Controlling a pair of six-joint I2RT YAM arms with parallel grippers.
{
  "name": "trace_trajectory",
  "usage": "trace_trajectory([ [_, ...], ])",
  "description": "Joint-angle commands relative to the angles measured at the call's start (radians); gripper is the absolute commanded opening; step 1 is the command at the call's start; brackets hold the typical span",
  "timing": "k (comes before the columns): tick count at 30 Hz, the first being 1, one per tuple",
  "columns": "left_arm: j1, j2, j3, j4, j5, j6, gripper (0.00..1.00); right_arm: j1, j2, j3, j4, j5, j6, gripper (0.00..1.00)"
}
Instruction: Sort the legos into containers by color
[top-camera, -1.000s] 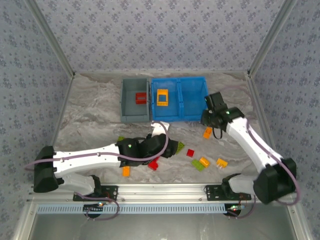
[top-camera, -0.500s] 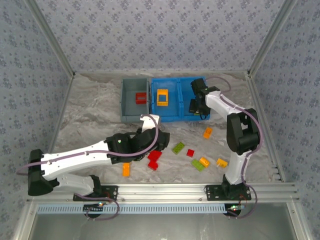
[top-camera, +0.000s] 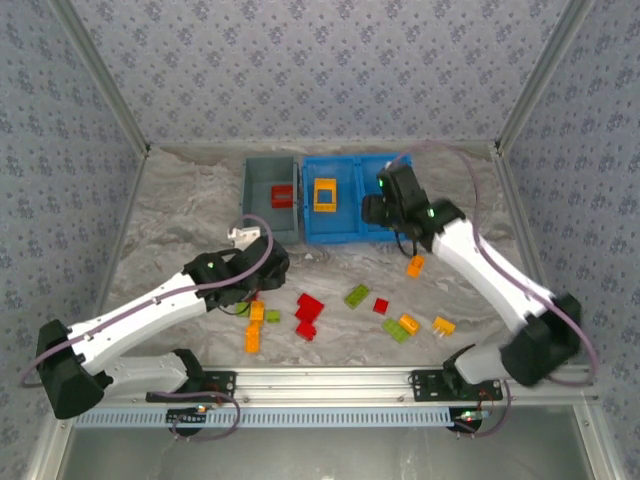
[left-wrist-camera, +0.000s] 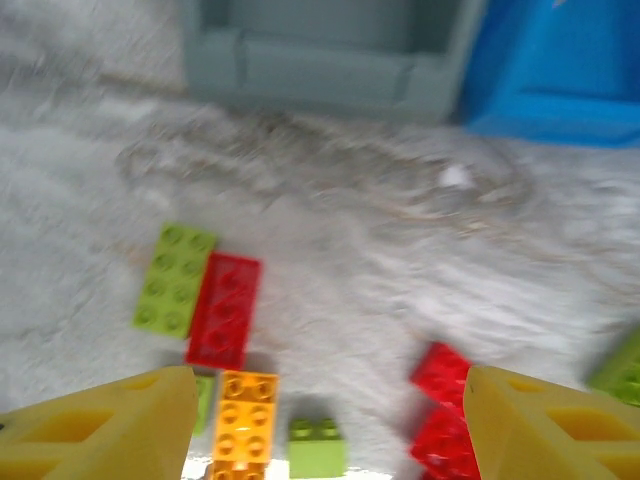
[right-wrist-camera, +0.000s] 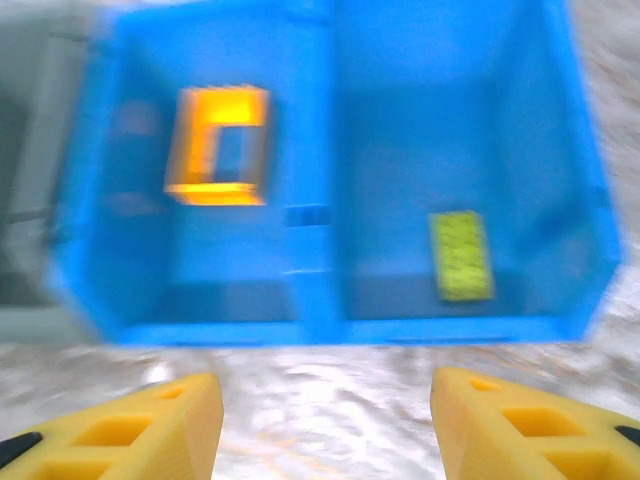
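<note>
The gray bin (top-camera: 248, 205) holds a red lego (top-camera: 283, 196). An orange frame (right-wrist-camera: 220, 106) lies in the left compartment of the blue bin (top-camera: 330, 235), and a lime green brick (right-wrist-camera: 461, 255) in the right one. My right gripper (top-camera: 380, 207) hovers at that bin's near wall, open and empty (right-wrist-camera: 325, 385). My left gripper (top-camera: 262, 268) hangs open (left-wrist-camera: 330, 385) above loose legos: an orange brick (left-wrist-camera: 245, 420), a small green one (left-wrist-camera: 318, 445), a red plate (left-wrist-camera: 225, 308) beside a green plate (left-wrist-camera: 175, 277), and red bricks (left-wrist-camera: 440, 400) to the right.
More legos lie on the marbled table: a green one (top-camera: 356, 295), a red one (top-camera: 381, 305), orange ones (top-camera: 414, 265) (top-camera: 443, 324) and an orange-and-green pair (top-camera: 403, 327). Patterned walls close in the back and sides.
My right gripper went to the blue bin and opened; a green brick now lies in the right compartment. My left arm swung left, off the middle of the pile.
</note>
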Motion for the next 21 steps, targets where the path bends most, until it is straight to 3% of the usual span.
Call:
trace_trajectory([
  [1, 0.079, -0.002, -0.051, -0.026, 0.137, 0.029, 0.68, 0.101, -0.094, -0.194, 0.105, -0.042, 0.015, 0.6],
  [5, 0.11, 0.016, -0.105, 0.055, 0.239, 0.076, 0.65, 0.239, -0.229, -0.382, 0.145, -0.021, 0.091, 0.6],
  [8, 0.064, 0.062, -0.113, 0.137, 0.304, 0.063, 0.66, 0.319, -0.309, -0.472, 0.128, 0.006, 0.18, 0.61],
  [14, -0.059, 0.217, -0.032, 0.143, 0.26, -0.077, 0.69, 0.434, -0.375, -0.503, 0.042, 0.066, 0.249, 0.62],
  [17, -0.051, 0.214, -0.008, 0.06, 0.157, -0.13, 0.71, 0.465, -0.374, -0.485, 0.025, 0.082, 0.251, 0.62],
  [21, 0.046, 0.155, -0.045, 0.052, 0.17, -0.082, 0.72, 0.483, -0.352, -0.476, 0.05, 0.084, 0.25, 0.63],
])
